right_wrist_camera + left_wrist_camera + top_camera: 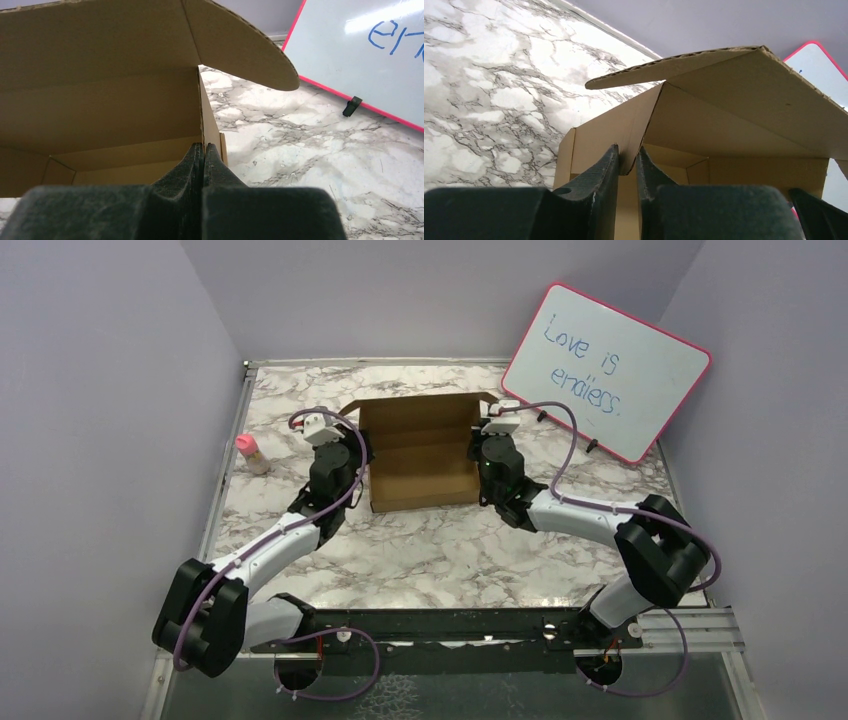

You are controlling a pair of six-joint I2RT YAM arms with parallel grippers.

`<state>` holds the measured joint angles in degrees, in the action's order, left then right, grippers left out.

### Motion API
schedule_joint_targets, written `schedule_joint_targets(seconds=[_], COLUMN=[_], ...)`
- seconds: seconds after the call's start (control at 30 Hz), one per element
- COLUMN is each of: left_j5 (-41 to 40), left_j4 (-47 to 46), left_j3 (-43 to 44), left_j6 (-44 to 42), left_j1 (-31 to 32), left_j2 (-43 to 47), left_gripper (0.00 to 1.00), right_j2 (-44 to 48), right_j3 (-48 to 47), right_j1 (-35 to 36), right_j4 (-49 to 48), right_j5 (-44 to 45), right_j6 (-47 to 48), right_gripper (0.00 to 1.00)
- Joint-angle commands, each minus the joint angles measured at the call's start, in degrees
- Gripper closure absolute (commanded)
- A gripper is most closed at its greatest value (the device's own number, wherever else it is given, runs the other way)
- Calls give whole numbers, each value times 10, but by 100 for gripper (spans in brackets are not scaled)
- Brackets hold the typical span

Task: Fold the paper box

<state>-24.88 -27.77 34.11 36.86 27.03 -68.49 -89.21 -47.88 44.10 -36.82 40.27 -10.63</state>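
Note:
The paper box [420, 455], brown cardboard, stands half formed in the middle of the marble table with its lid flap raised at the back. My left gripper [362, 455] is at the box's left wall. In the left wrist view the jaws [628, 150] stand narrowly apart, closed on a corner of that wall [594, 145]. My right gripper [478, 455] is at the box's right wall. In the right wrist view its jaws [204, 146] are closed on that wall's edge [206, 117], with the thin cardboard showing between them. The lid's rounded side flap [240, 45] hangs overhead.
A pink-framed whiteboard [608, 370] with blue writing leans at the back right, close to the right arm. A small pink-capped bottle [250, 453] stands at the table's left edge. Grey walls enclose the table [430, 550] on three sides.

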Motion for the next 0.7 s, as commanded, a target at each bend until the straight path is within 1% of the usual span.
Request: schedule_joint_targets(seconds=[0.0,0.4,0.5,0.67], left_j5=[15,30,33,36], left_j4=[-4,-6,-4,-4], left_j3=[-23,-82,-94,-112], left_j6=[18,26,26,25], left_j1=[4,4,4,4], left_j2=[23,49,55,77], left_gripper=[81,75,72,67], right_j2=[7,13,18,29], right_j3=[25,66,80,107], right_j1=[11,13,13,13], right_j4=[16,5,-2,-19], right_j5=[-2,-8,-9,-23], right_j6=[-28,-52,-54,-42], right_gripper=[97,94,94,89])
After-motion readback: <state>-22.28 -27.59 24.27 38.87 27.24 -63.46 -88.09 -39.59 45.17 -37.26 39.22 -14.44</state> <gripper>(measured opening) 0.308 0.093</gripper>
